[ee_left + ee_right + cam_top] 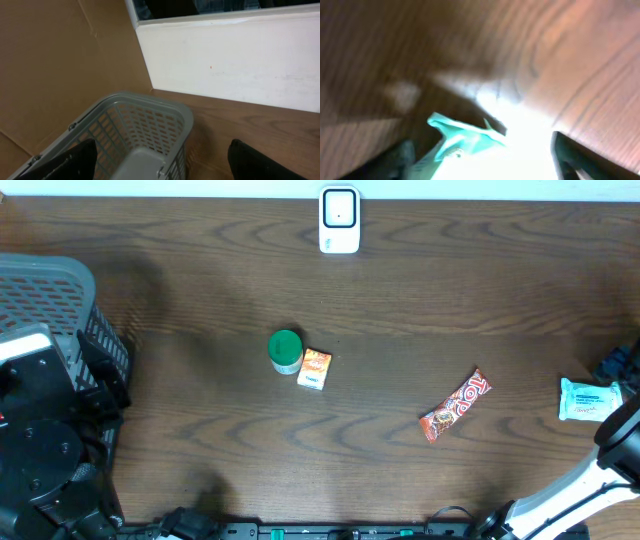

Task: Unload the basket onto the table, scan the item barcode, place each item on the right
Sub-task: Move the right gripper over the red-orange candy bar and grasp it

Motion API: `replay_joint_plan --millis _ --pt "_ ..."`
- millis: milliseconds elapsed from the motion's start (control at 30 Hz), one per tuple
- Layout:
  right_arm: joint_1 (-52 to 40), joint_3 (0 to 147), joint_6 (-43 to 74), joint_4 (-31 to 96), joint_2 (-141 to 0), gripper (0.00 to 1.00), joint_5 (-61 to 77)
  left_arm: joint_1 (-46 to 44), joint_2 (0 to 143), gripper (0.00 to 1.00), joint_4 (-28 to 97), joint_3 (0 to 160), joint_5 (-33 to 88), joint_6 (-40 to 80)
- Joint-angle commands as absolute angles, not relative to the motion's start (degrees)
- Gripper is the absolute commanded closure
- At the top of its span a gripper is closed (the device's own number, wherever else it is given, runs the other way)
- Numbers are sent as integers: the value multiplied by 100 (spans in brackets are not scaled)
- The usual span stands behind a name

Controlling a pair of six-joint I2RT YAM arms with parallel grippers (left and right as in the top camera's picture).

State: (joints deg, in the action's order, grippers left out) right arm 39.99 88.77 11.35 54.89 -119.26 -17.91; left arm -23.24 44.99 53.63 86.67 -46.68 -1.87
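Observation:
A white barcode scanner (339, 220) stands at the table's far edge. A teal and white packet (590, 400) lies near the right edge. In the blurred, glare-washed right wrist view, this packet (465, 140) sits between the wide-apart fingers of my right gripper (482, 160), which is open. From overhead, only dark fingertips (615, 366) of that gripper show beside the packet. My left gripper (162, 162) hangs open and holds nothing above the grey basket (150, 107).
A green-lidded jar (285, 350), a small orange box (315, 368) and a red candy bar (456, 405) lie mid-table. The grey basket (50, 280) stands at the left edge, under the left arm (40, 450). A white wall (230, 65) and cardboard (55, 65) stand behind.

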Motion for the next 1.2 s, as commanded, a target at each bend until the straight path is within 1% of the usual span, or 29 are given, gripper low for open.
replay_joint_plan --millis 0,167,300,400,433,467,567,667,767,833,967,1167 --pt "3909 9550 1057 5892 -11955 1 -1007 -2305 4512 16 5358 8646 -4718 -161" --pt "3577 10735 1055 6875 -11920 1 -497 -2305 4512 16 5358 8646 -4718 -161" --pt "3030 11555 1061 7550 -11703 1 -270 -2305 4512 16 5358 8646 -4718 -163" --pt "2515 11681 1017 7891 -11413 2 445 -2305 4512 16 5358 8646 -4720 -161" --pt "2357 11679 1015 7972 -11345 1 676 -2305 4512 16 5358 8646 -4718 -161" --pt "1957 11677 1020 8261 -11238 1 1033 -2305 4512 16 5358 8646 -4720 -161" --pt "1345 11644 1035 8858 -11207 1 1081 -2305 4512 16 5358 8646 -4720 -161" --pt "755 11421 1715 9367 -11207 1 797 -2305 4512 16 5358 8646 -4718 -161" --pt "193 11037 2689 9347 -11198 1 193 -2305 4512 16 5358 8646 -4720 -161" --pt "-185 10656 3076 9166 -11196 1 91 -2305 4512 16 5358 8646 -4720 -161" --pt "-764 9780 3479 8611 -11196 1 91 -2305 4512 16 5358 8646 -4720 -161" --pt "-1470 8416 4303 7999 -11148 1 78 -2305 4512 16 5358 8646 -4718 -161"
